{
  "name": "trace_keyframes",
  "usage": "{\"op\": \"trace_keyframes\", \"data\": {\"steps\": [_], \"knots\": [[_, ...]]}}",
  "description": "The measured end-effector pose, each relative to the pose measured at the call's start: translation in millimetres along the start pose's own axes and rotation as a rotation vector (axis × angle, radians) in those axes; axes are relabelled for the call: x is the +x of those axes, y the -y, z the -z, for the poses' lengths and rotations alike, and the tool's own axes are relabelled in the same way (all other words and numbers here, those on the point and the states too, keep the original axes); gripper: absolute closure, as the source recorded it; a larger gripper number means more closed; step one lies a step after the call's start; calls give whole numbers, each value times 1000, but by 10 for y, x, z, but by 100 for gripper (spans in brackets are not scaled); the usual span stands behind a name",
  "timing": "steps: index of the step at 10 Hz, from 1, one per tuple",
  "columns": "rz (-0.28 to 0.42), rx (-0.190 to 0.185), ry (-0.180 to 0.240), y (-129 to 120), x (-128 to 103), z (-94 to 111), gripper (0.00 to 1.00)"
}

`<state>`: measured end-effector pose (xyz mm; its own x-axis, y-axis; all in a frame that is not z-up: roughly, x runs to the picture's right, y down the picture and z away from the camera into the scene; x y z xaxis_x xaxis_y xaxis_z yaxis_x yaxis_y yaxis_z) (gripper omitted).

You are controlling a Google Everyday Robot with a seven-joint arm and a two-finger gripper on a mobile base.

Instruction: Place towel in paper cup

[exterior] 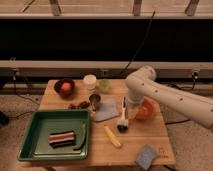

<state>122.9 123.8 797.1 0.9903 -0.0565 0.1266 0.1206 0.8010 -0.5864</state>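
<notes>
The gripper (pixel 131 112) hangs at the lower end of the white arm (pixel 150 92), low over the right half of the wooden table (pixel 150 135). It sits between a white-handled brush (pixel 122 116) on its left and the orange bowl (pixel 146 111) on its right; whether it is spread or pressed together cannot be told from this angle. The arm reaches in from the right edge and covers part of the orange bowl, so what that bowl holds cannot be made out.

Of the other containers, the paper cup (pixel 90 81) stands upright near the back edge of the table, its contents not visible, with a pale green cup (pixel 104 86) just beside it on the right. A dark bowl (pixel 56 86) at the back left holds 1 round reddish-orange fruit (pixel 65 88). A small metal cup (pixel 95 100) stands in front of the paper cup. The green tray (pixel 37 132) at the front left holds a striped brown-and-white folded cloth (pixel 61 138) and a thin green item (pixel 82 137).

The towel (pixel 107 110) lies flat on the table just left of the brush, near the gripper but apart from it, touching the metal cup. The paper cup is behind the towel and to its left. A yellow object (pixel 112 136) lies in front of the towel, and a blue-grey sponge (pixel 146 156) sits at the front right corner
</notes>
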Motion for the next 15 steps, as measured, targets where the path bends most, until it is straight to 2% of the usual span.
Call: {"op": "trace_keyframes", "data": {"steps": [3,6,9,15], "knots": [[53,-26,39,147,-362,-305,35],[86,-38,78,200,-582,-548,35],[91,-46,97,279,-630,-709,35],[114,-61,120,371,-724,-853,35]]}}
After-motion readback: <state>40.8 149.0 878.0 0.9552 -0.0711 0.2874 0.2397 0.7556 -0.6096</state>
